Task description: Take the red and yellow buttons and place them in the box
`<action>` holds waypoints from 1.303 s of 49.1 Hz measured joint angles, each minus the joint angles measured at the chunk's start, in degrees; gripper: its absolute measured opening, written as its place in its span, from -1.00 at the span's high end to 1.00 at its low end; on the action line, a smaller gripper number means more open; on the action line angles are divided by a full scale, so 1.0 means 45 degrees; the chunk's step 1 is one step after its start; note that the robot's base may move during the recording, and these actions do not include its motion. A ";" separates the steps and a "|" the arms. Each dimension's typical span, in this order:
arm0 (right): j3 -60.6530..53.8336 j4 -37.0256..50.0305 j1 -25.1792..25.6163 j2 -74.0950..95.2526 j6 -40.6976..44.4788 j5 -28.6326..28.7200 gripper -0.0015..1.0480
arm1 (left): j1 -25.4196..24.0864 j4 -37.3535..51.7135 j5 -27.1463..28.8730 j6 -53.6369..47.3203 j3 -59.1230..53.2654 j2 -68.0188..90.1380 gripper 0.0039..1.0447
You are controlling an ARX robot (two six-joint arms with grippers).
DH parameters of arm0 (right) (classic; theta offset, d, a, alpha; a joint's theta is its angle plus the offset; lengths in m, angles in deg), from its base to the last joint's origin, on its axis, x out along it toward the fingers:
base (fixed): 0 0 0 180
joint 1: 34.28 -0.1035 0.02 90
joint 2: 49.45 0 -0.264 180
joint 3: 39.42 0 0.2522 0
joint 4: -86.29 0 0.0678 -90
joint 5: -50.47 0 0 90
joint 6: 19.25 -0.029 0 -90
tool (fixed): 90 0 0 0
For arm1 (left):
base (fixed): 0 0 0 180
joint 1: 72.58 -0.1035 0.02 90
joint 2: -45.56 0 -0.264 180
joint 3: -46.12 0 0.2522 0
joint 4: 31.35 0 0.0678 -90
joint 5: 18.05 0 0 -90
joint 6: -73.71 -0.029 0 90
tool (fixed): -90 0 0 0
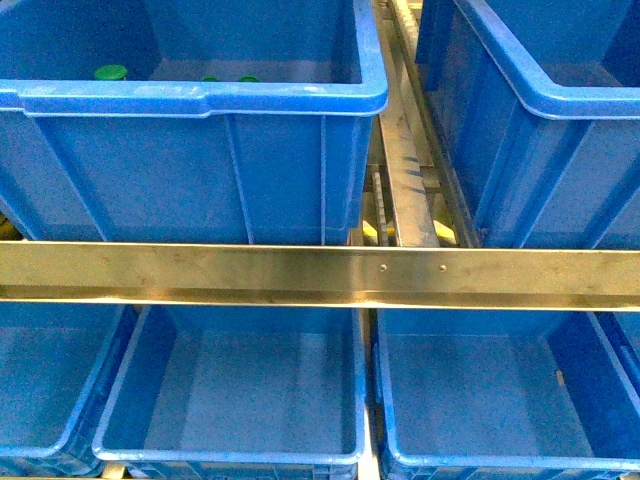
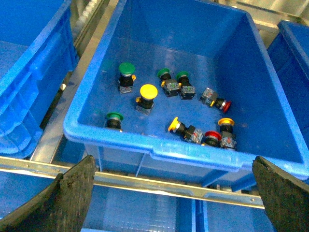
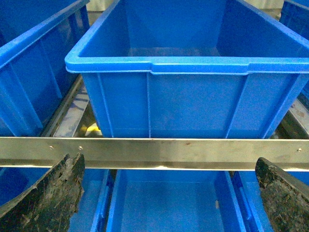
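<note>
In the left wrist view a blue bin [image 2: 159, 147] holds several push buttons. Yellow-capped ones lie near the middle [image 2: 148, 92], near the front wall [image 2: 174, 124] and at the front right [image 2: 225, 123]. Red-capped ones lie at the right [image 2: 226, 106] and by the front wall [image 2: 212, 136]. Several green buttons [image 2: 126, 68] lie among them. My left gripper [image 2: 171, 162] is open and empty, back from the bin's front wall. My right gripper [image 3: 169, 162] is open and empty, facing another blue bin [image 3: 193, 65] whose visible floor is bare. Neither gripper shows in the front view.
A steel rail [image 1: 320, 275] crosses in front of the upper bins. Below it stand more blue bins [image 1: 230, 390] [image 1: 490, 400] that look empty. The upper left bin [image 1: 200, 98] shows a green button [image 1: 110, 72]. A metal roller track [image 1: 405, 170] runs between the upper bins.
</note>
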 joint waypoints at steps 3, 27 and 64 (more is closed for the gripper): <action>0.0000 0.0000 0.0000 0.0000 0.0000 -0.0005 -0.95 | 0.0063 -0.0495 0.0248 -0.0272 0.1982 0.1758 -0.86; 0.0000 0.0000 0.0000 0.0000 0.0000 0.0000 -0.95 | -0.0476 -0.5897 0.1209 -0.0981 1.2609 1.1618 -0.86; 0.0000 0.0000 0.0000 0.0000 0.0000 0.0000 -0.95 | -0.0792 -0.8277 0.1073 0.0461 1.9205 1.8418 -0.86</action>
